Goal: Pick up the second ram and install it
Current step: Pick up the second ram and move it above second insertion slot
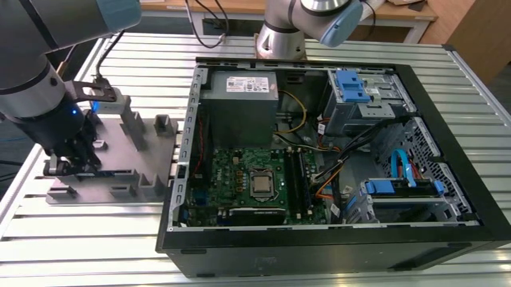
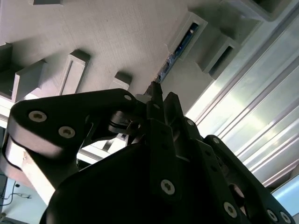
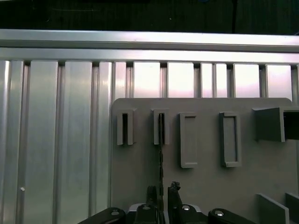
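Observation:
The second ram point(image 3: 161, 154) stands on edge in a slot of the grey holder block point(image 3: 135, 175), showing as a thin dark strip. In the second wrist view the ram point(image 2: 180, 46) shows green and blue along its edge, running into the block point(image 2: 117, 32). My gripper point(image 3: 162, 190) is low over the block and straddles the stick near its middle, open, with a narrow gap on each side. Its black fingertips point(image 2: 156, 95) reach down close to the block's face. In the exterior view my gripper point(image 1: 72, 166) sits on the holder block point(image 1: 119, 149), at that view's left.
An open computer case point(image 1: 179, 179) lies right of the block, with the motherboard point(image 1: 239, 167), processor socket point(image 1: 262, 182) and long memory slots point(image 1: 300, 173) exposed. Cables and blue drive bays point(image 1: 355, 89) fill its right side. A second arm's base point(image 1: 279, 36) stands behind. The table is ribbed aluminium point(image 3: 56, 140).

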You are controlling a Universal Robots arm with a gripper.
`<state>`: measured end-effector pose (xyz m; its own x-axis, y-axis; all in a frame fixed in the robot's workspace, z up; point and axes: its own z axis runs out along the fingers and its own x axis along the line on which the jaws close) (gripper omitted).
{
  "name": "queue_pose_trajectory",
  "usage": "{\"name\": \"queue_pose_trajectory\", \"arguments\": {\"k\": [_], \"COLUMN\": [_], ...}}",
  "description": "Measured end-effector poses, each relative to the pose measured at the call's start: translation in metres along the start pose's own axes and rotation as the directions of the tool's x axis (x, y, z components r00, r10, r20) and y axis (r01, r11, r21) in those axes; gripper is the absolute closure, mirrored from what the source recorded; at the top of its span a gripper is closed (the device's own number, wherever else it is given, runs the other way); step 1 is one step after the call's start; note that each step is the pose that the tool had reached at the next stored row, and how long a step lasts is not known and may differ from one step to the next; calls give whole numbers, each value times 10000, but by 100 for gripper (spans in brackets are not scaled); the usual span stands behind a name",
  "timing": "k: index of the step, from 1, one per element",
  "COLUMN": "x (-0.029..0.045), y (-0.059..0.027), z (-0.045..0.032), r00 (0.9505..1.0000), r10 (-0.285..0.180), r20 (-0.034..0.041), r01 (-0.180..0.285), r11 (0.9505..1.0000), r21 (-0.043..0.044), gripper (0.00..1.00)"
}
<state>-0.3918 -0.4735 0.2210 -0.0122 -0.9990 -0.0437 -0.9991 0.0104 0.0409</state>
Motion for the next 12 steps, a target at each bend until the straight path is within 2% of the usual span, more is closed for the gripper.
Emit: {"name": "queue_pose_trajectory", "arguments": {"k": [3, 4, 8, 12], "x": [2, 6, 3, 6], "y": [-2, -5, -1, 1], "z": [56, 154, 215, 283], "r00": [10000, 10000, 9999, 9998], "r10": [0, 0, -15, -26], "r20": [1, 26, 165, 186], "r01": [0, 0, 15, 27], "r11": [10000, 10000, 10000, 10000], "r21": [1, 0, -2, -3], "gripper": [76, 76, 76, 76]}}
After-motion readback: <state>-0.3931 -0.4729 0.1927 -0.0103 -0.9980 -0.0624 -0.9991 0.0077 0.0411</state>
